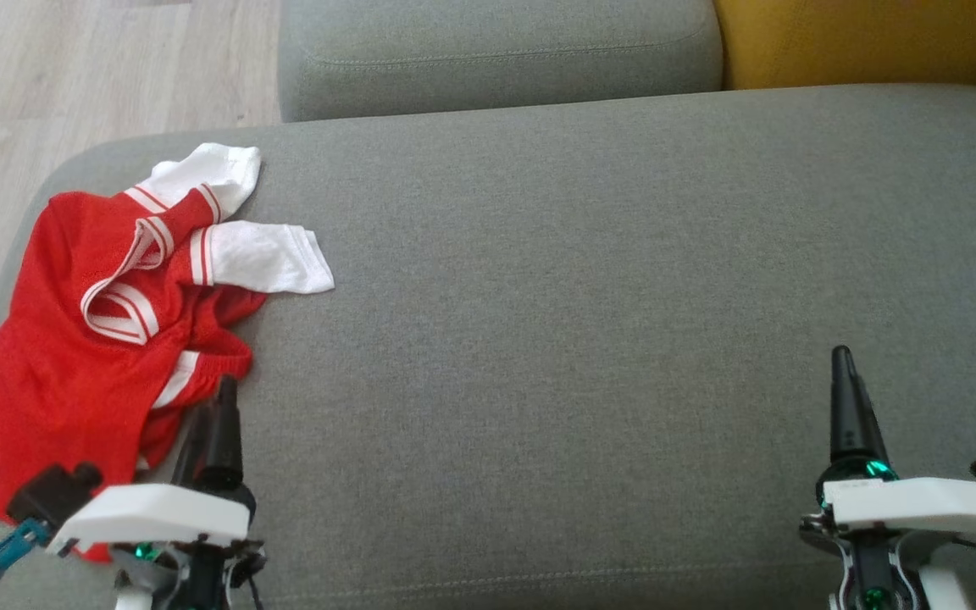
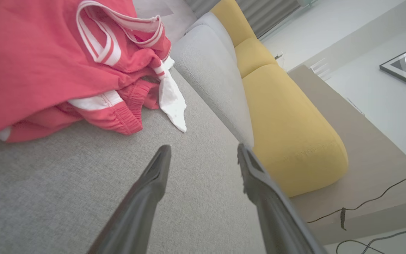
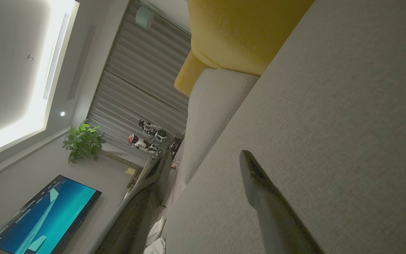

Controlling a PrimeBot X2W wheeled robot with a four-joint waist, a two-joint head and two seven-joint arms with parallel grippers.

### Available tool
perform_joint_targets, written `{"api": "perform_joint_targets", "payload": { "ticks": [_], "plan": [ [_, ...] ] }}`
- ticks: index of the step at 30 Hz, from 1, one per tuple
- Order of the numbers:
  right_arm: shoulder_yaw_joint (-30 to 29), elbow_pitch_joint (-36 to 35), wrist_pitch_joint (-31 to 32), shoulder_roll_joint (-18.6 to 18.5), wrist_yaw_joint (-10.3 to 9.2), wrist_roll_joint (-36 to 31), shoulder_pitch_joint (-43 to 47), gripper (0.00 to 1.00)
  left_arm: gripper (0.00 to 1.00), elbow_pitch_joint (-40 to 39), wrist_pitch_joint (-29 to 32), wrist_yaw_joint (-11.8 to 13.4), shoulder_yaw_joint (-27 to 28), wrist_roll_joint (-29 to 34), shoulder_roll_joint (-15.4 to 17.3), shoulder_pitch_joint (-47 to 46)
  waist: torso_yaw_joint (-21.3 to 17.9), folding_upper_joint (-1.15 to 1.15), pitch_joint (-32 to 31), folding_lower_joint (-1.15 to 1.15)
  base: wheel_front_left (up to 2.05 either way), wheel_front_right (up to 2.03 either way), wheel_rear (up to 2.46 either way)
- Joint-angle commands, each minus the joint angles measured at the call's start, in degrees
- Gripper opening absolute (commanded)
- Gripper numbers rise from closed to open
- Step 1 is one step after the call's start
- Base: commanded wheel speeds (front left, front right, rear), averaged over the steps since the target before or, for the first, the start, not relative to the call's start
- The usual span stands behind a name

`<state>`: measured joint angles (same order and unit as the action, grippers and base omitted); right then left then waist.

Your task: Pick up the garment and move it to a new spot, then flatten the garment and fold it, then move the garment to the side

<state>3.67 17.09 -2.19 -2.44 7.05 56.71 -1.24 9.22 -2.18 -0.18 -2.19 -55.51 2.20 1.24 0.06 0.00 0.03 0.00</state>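
Note:
The garment [image 1: 90, 330] is a red jersey with white sleeves and red-and-white trim, lying crumpled at the left end of the grey sofa seat [image 1: 590, 280]. The left wrist view has the garment [image 2: 48, 67] at its upper left. My left gripper [image 1: 219, 398] sits at the garment's near right edge, fingers pointing up the view. Its two dark fingers stand apart, open and empty, over bare grey fabric in the left wrist view, my left gripper [image 2: 203, 153] just short of the cloth. My right gripper [image 1: 844, 364] hovers over the seat's right side, open with nothing in it, my right gripper [image 3: 203, 157].
A grey back cushion [image 1: 496, 51] and a yellow cushion [image 1: 861, 38] line the far side of the seat. Wooden floor [image 1: 47, 76] lies beyond the sofa's left end. Cables [image 2: 365, 204] trail on the floor. A wide stretch of seat lies between the two grippers.

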Motion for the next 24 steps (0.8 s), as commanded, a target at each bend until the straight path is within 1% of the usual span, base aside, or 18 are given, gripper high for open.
{"api": "perform_joint_targets", "payload": {
  "ticks": [1,9,12,24],
  "plan": [
    [1.4,-2.6,-0.8,-0.3,0.27,-2.6,-2.9,1.0,1.0,-2.7,-0.8,0.5,0.1,2.6,1.1,-1.1,0.0,0.0,0.0,0.0,0.0,0.0,0.0],
    [3.1,-3.2,-2.0,-0.3,0.29,-7.5,-3.2,1.0,1.0,-3.7,-2.0,1.9,-0.9,7.6,1.4,-1.0,0.1,0.0,0.0,0.0,0.0,0.0,0.0],
    [4.3,-3.4,-2.7,-0.3,0.3,-10.2,-3.3,1.0,1.0,-4.5,-2.7,2.8,-1.6,10.8,1.7,-1.0,0.1,0.0,0.0,0.0,0.0,0.0,0.0],
    [8.0,-3.7,-4.7,-0.4,0.32,-18.1,-3.5,1.0,1.0,-6.8,-4.7,5.0,-4.1,19.5,2.3,-0.6,0.4,0.0,-0.4,0.0,0.0,0.0,0.0]
  ]
}}
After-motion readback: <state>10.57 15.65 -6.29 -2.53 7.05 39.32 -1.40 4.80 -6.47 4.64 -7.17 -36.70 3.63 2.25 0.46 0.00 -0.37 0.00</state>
